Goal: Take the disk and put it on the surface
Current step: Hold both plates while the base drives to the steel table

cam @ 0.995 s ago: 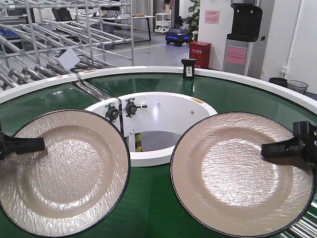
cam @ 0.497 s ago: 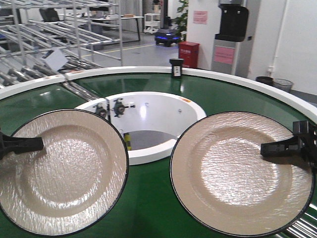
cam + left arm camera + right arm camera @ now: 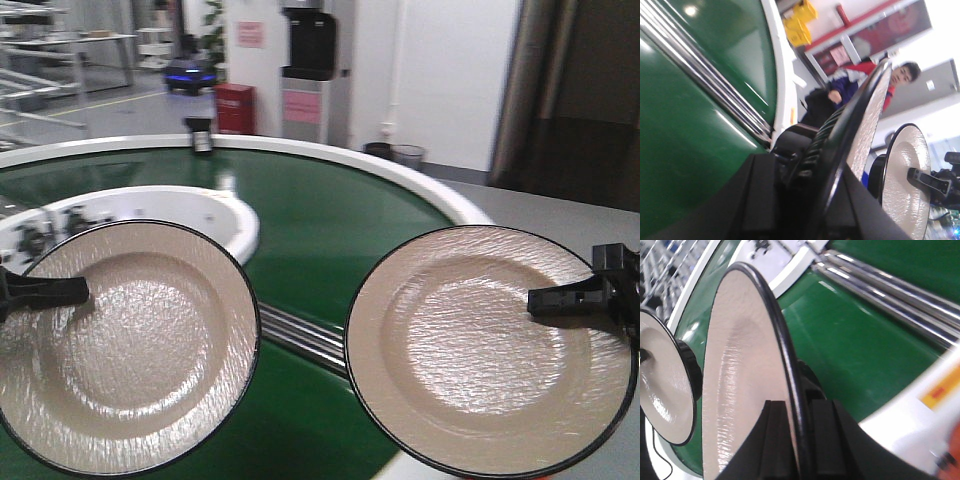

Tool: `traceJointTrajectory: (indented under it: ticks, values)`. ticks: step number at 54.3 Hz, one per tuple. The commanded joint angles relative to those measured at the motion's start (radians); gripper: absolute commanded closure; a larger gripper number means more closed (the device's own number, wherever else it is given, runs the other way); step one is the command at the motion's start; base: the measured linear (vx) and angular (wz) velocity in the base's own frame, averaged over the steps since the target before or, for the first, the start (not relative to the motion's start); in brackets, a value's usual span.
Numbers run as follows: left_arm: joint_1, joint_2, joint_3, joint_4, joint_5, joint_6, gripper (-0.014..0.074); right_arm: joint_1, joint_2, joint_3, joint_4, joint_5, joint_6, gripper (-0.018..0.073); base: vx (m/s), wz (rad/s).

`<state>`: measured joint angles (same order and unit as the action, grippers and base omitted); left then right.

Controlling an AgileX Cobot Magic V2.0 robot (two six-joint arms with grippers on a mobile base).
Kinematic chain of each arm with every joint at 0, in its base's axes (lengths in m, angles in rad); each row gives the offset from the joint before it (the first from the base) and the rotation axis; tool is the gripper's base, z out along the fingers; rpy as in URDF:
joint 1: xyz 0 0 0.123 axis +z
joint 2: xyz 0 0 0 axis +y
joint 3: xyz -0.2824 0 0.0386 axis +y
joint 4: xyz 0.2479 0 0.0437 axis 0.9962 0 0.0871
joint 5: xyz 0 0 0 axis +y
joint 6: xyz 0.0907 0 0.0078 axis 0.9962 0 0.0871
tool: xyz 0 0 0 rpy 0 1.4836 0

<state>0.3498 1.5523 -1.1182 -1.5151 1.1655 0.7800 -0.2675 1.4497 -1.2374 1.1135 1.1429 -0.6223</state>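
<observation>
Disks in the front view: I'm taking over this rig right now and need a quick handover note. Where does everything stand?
Left gripper: shut on the rim of the left disk, which is held up with its face to the front camera.
Right gripper: shut on the rim of the right disk, held the same way.
Both disks are in the air, with the green conveyor belt behind them.
Done: both grabbed.
Left: set each on the steel tabletop, which no view shows.
</observation>
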Motion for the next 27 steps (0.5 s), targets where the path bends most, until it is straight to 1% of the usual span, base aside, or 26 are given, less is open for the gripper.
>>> traceJointTrajectory:
  ticks: [1,27]
  values:
    - [-0.005,-0.046,-0.027,-0.139,0.082,-0.013,0.0597,-0.006,-0.042,-0.032,0.126,-0.003,0.005,0.0568,-0.16,-0.68]
    - [-0.005,-0.046,-0.027,-0.139,0.082,-0.013,0.0597,-0.006,-0.042,-0.032,0.126,-0.003,0.005,0.0568,-0.17,-0.66]
